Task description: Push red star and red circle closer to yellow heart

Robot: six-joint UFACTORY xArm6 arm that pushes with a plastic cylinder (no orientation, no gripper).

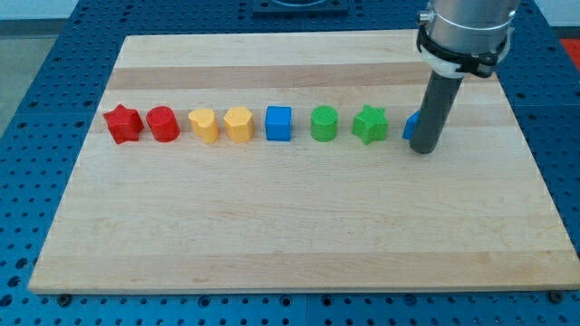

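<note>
My tip [424, 150] rests on the pale wooden board [290, 226] at the view's right, the end of a smooth dark cylindrical rod hanging from a grey metal collar. I have no jaws or fingers to open or close; the rod grips nothing. Just behind the rod, mostly hidden, sits a blue block [411, 126] whose shape I cannot make out; it looks to be touching the rod or nearly so.

The blocks stand in one row across the board, all matte with faintly ridged sides. At the view's far left is the red star [121, 124], with the red circle [163, 123], a short cylinder, just beside it. Next comes the yellow heart [205, 125], near the red circle but apart from it, then a second yellow block [238, 123] of hexagonal form, a blue cube [279, 123], a green cylinder [323, 123] and a green star [369, 124]. My tip is well apart from both red blocks and the yellow heart.

The board shows straight grain and lies on a blue perforated table [54, 54].
</note>
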